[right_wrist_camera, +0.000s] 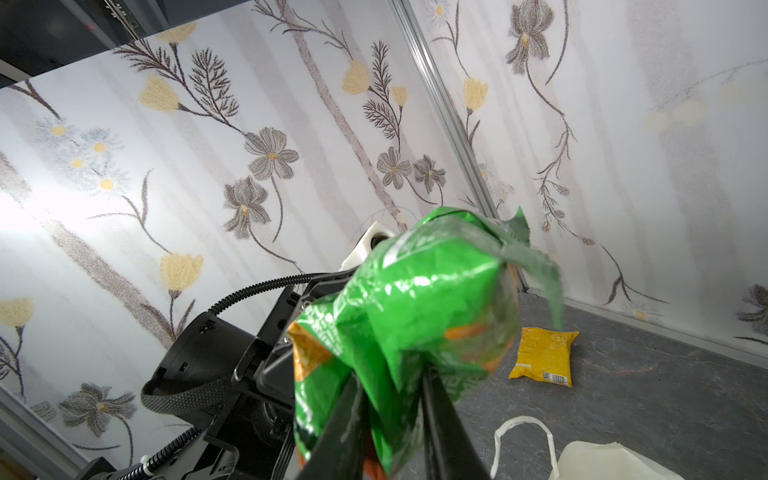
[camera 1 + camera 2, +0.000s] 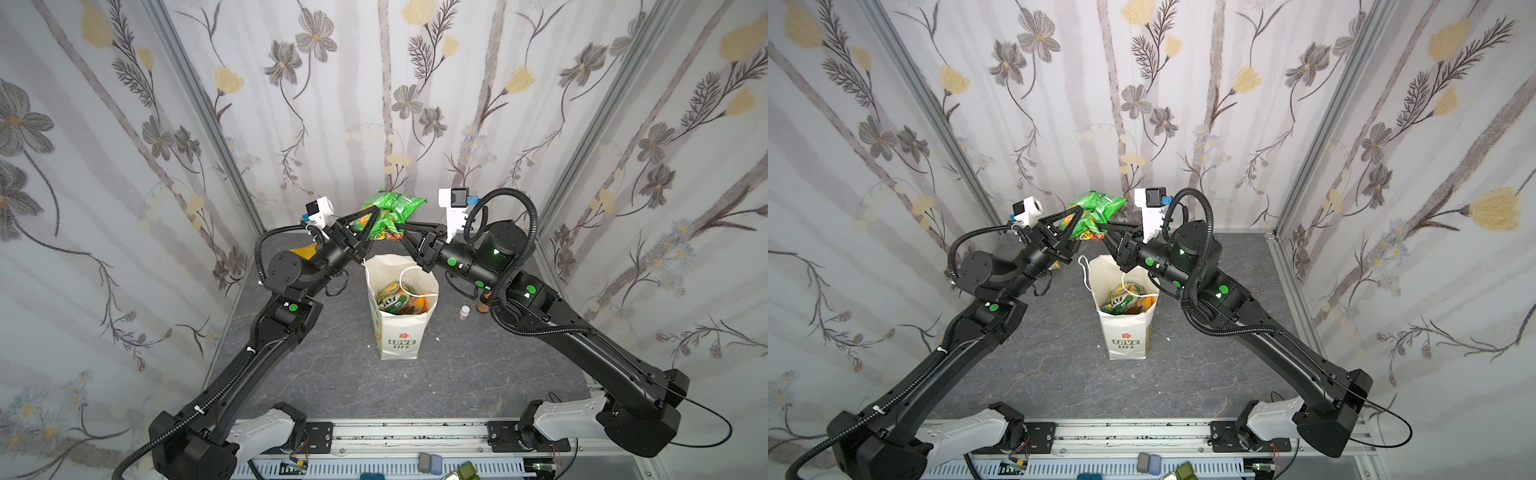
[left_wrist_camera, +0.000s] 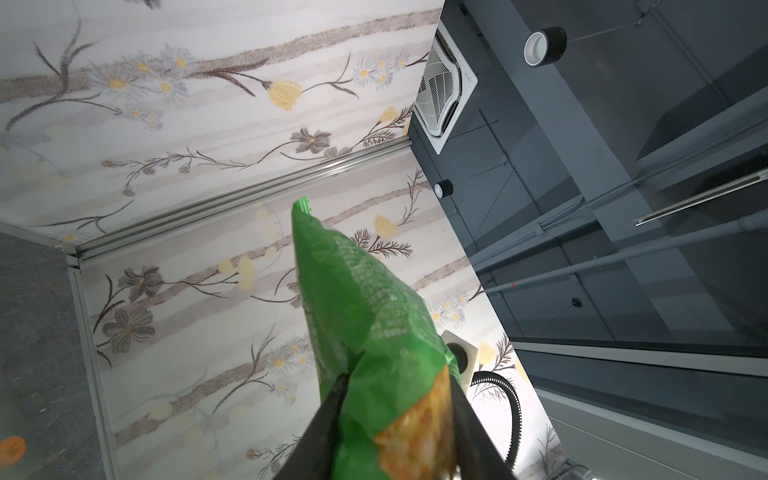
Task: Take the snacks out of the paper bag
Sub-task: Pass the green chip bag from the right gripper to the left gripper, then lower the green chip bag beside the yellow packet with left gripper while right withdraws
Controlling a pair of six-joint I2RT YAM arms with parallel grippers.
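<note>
Handover risk: left hand (image 2: 373, 216) clamping green packet (image 2: 395, 203); right hand (image 2: 402, 228) straddling it, grip unclear; slip risking drop into paper bag (image 2: 397, 332).

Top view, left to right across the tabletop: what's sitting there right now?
Yellow packet → paper bag → small pale-capped bottle → small brown bottle. The raised green packet isn't on the tabletop, so it's left out.

Bright, even light leaves only soft shadows on the floor (image 2: 332, 374). Both top views stretch and soften the wallpaper (image 2: 62, 166) toward their edges. In the right wrist view, glare whitens the left edge, and the green packet (image 1: 424, 299) gleams, blurred close up.
</note>
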